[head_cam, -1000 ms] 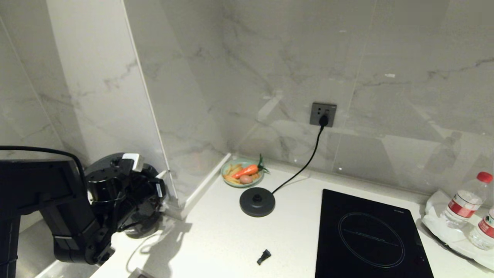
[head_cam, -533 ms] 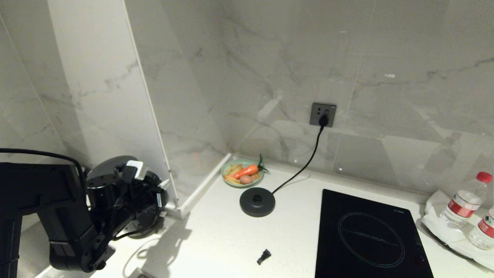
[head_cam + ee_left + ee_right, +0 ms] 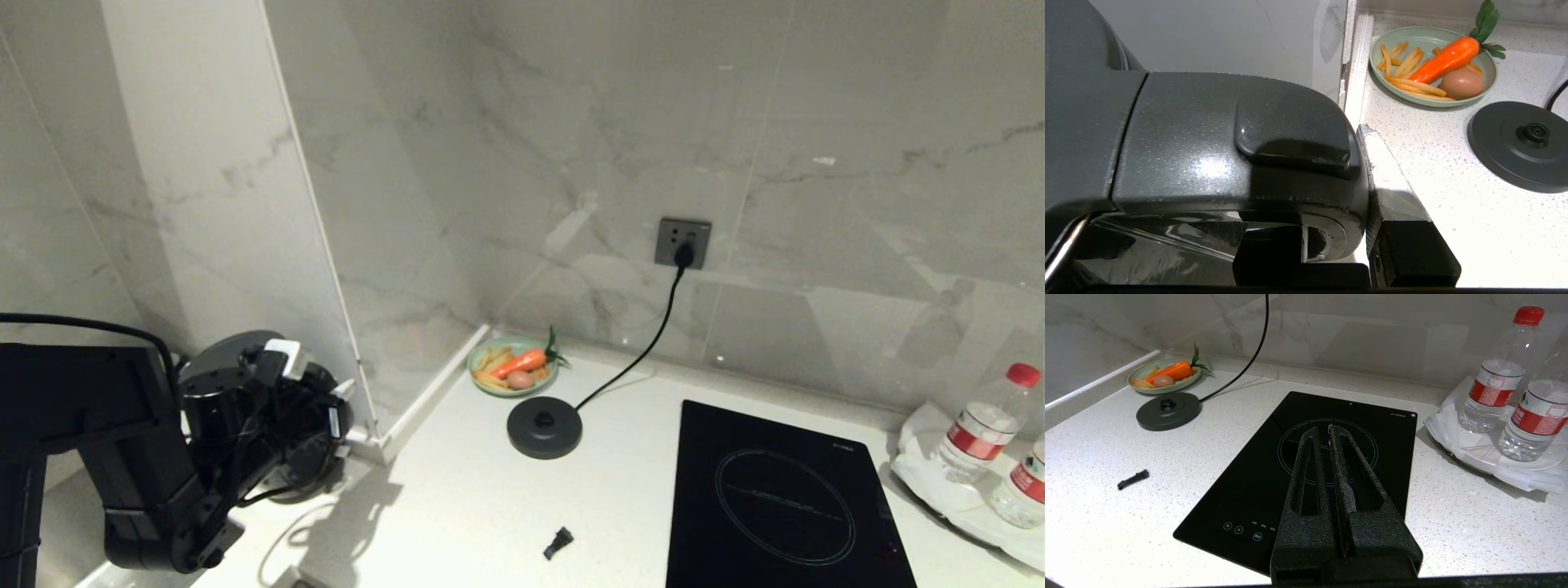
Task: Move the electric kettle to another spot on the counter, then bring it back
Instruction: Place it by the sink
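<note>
Left wrist view shows left gripper (image 3: 1367,228) clamped on electric kettle (image 3: 1229,139) handle at counter's (image 3: 457,506) left edge; right gripper (image 3: 1327,435) clenched empty.

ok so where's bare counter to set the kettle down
Widest bare counter: between base disc, cooktop and the small black piece. Crowded: back corner by the food plate, and far right around the water bottles. Left claw grips the kettle.

green plate (image 3: 513,369) | base disc (image 3: 544,427) | cooktop (image 3: 784,498) | bottles (image 3: 984,425)
</note>
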